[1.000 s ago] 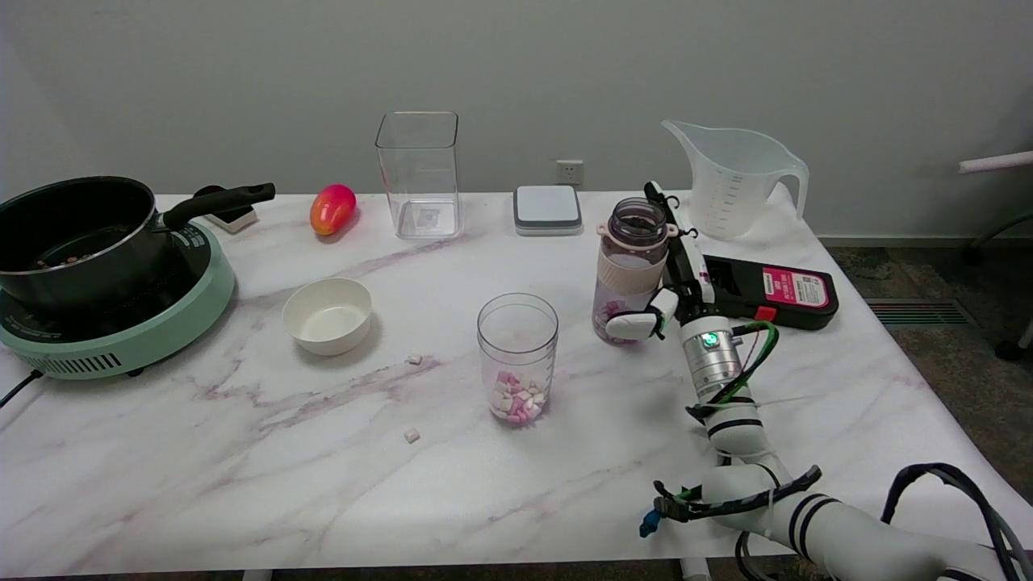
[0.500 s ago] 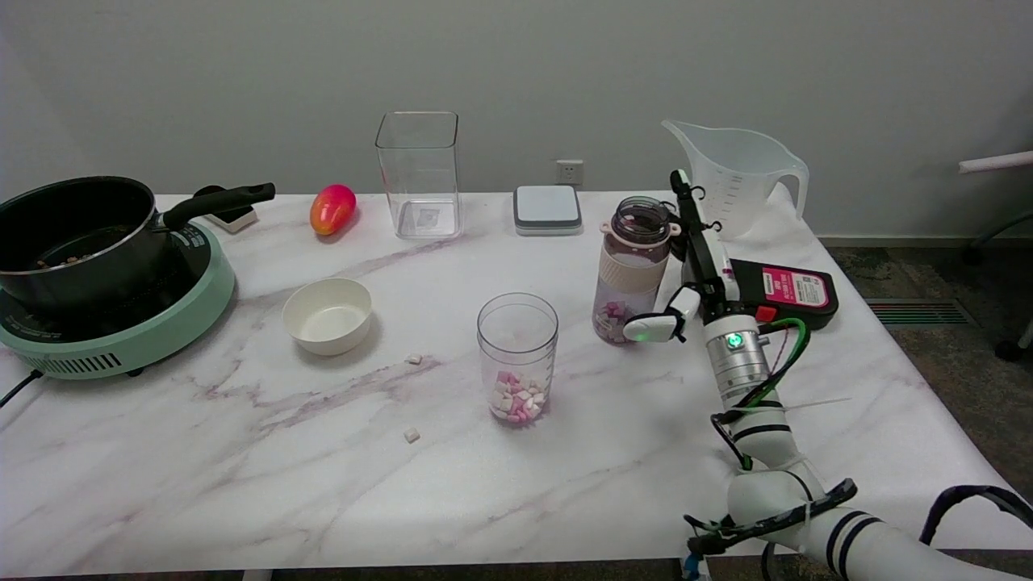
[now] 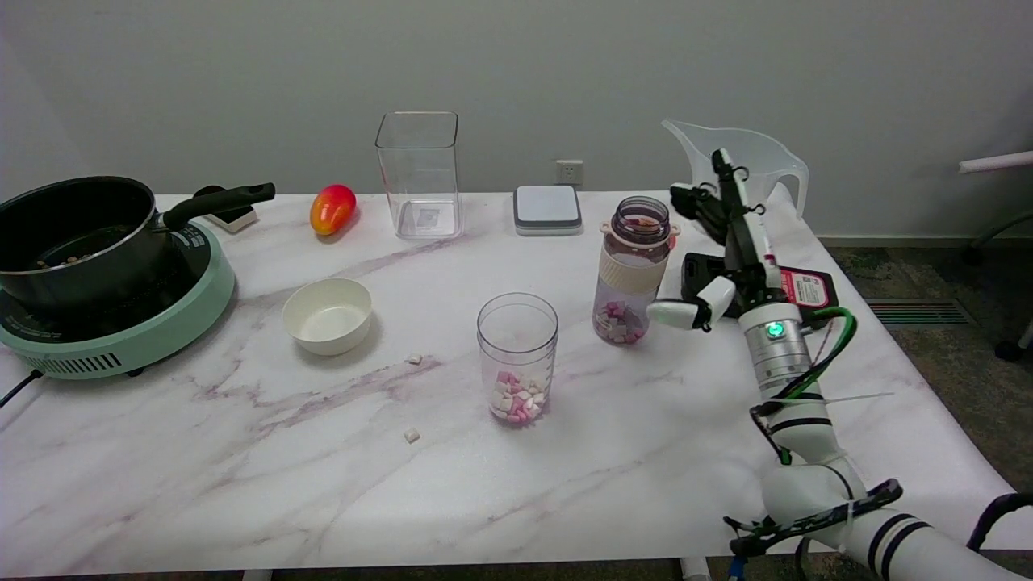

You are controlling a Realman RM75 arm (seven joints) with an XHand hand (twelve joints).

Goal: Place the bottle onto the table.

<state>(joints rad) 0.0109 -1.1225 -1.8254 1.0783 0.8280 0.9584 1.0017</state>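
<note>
The bottle (image 3: 632, 270) stands upright on the table (image 3: 242, 484), right of centre, with its base flat on the marble surface. Its mouth is uncapped, and pink and white pieces lie in its lower part. It sits between the clear cup (image 3: 517, 357), which holds similar pieces, and the black device with the pink label (image 3: 795, 289).

My right hand (image 3: 730, 250) is positioned just to the right of the bottle and is apart from it. My thumb tip overlaps the bottle's right edge in this view. My fingers (image 3: 700, 208) are spread and extend upward and slightly toward the bottle neck; they hold nothing. No part of the hand contacts the bottle, as far as this view shows.

Status of the task:
1. Placement: complete, in my judgement. The bottle rests on the table with no support from me.
2. Release: complete. The hand is unloaded and the fingers are apart.
3. Retreat: remaining. The hand is near the bottle, and the measuring jug (image 3: 738, 173) stands directly behind my fingers.

Caution: the bottle is tall and open at the top. A sideways brush from my thumb could tip it and spill the contents. I judge that any withdrawal should run to the right and toward the near edge, away from both the bottle and the jug.

Other items on the table stand well apart from the work zone: the white bowl (image 3: 328, 315), the pot (image 3: 77, 230) on the green cooker (image 3: 121, 335), and the tall square container (image 3: 418, 173).
</note>
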